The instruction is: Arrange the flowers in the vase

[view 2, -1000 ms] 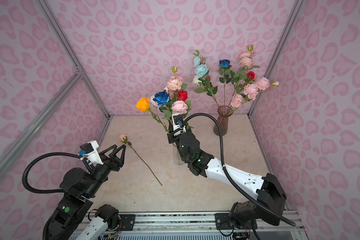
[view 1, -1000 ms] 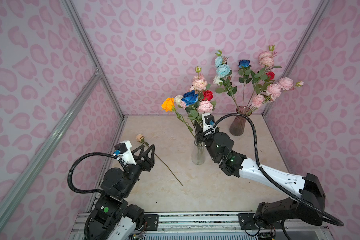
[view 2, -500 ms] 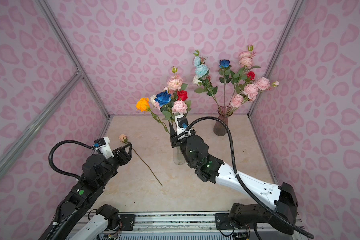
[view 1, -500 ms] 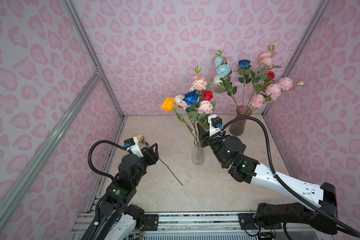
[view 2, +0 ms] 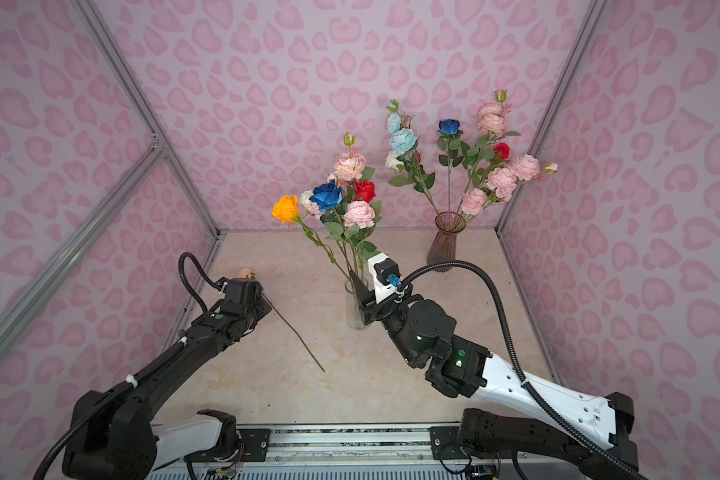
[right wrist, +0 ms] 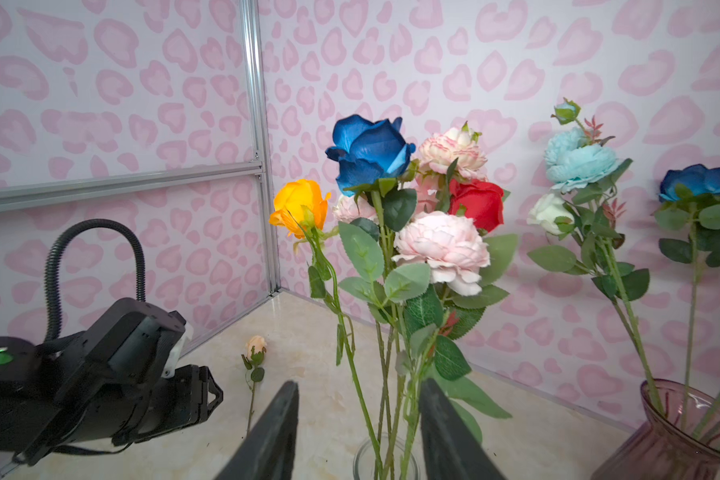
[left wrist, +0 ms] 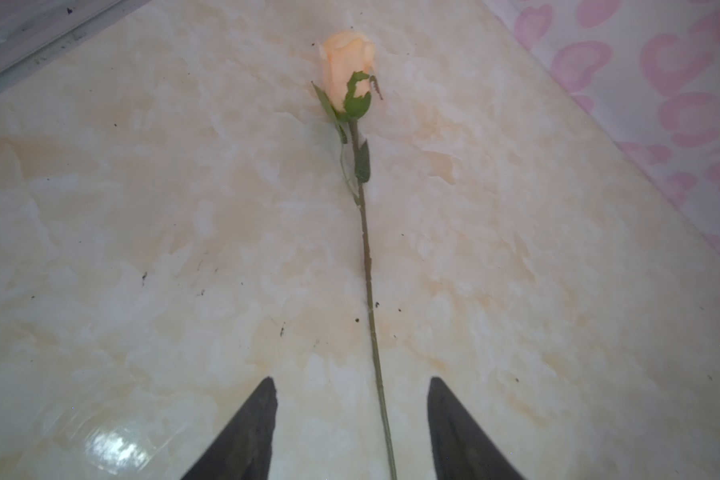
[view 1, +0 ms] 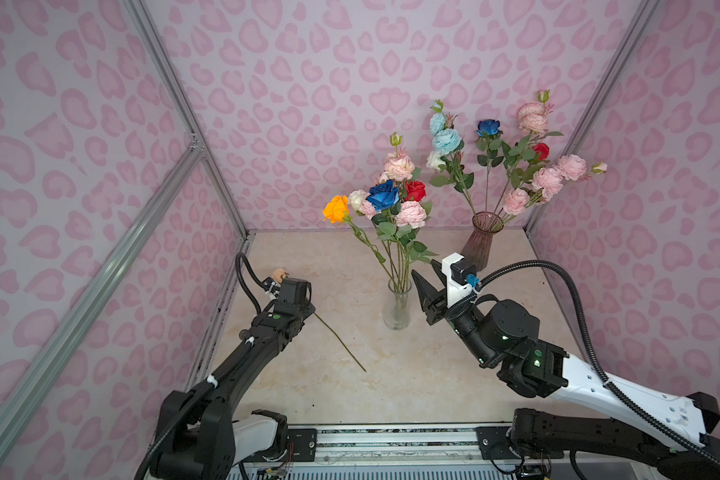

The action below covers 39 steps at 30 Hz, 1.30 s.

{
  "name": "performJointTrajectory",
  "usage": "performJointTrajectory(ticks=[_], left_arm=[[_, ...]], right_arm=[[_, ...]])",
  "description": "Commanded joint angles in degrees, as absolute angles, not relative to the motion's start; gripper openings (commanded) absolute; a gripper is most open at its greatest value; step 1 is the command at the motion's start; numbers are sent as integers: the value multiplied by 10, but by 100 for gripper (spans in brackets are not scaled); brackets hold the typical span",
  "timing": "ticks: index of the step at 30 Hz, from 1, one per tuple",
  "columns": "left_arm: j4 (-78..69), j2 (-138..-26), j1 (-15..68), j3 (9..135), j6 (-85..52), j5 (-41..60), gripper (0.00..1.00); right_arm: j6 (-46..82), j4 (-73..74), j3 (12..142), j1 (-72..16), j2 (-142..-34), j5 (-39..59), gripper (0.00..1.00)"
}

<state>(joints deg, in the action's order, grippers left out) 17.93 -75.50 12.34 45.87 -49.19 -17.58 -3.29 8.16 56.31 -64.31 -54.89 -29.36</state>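
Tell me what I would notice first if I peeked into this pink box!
First, the bright bouquet in the clear vase at the middle of the table, including a dark blue rose. Behind it to the right, a purple vase holds more flowers. One peach rose lies flat on the left, its stem running between the left gripper's open jaws.

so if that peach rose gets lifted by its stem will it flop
The peach rose has a long thin stem, so it probably bends, head sagging. It seems light: small bud, few leaves. Lying flat, its stem may roll if nudged.
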Motion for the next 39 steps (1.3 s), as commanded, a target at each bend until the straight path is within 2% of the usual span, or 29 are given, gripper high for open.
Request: performJointTrajectory(ticks=[1, 6, 14, 21, 22, 28, 34, 39], left_arm=[[165, -835, 106, 508, -486, -153, 54], [160, -941, 68, 560, -485, -117, 40], [171, -1031, 63, 639, -461, -89, 38], [167, -1079, 63, 649, -453, -69, 37], [166, -1081, 63, 650, -451, -69, 32], [172, -1080, 62, 659, -437, -70, 17], [169, -1013, 65, 644, -434, -74, 5], [177, -944, 74, 634, -421, -81, 3]], right_arm=[[-7, 40, 542, -644, -520, -317, 46], [13, 21, 506, -643, -479, -322, 45], [28, 22, 486, -630, -459, -307, 45], [45, 17, 475, -600, -454, -288, 46], [47, 18, 471, -599, -450, -288, 46], [62, 16, 458, -588, -431, -287, 46], [66, 4, 461, -587, -424, -288, 47], [78, 15, 454, -587, -417, -286, 47]])
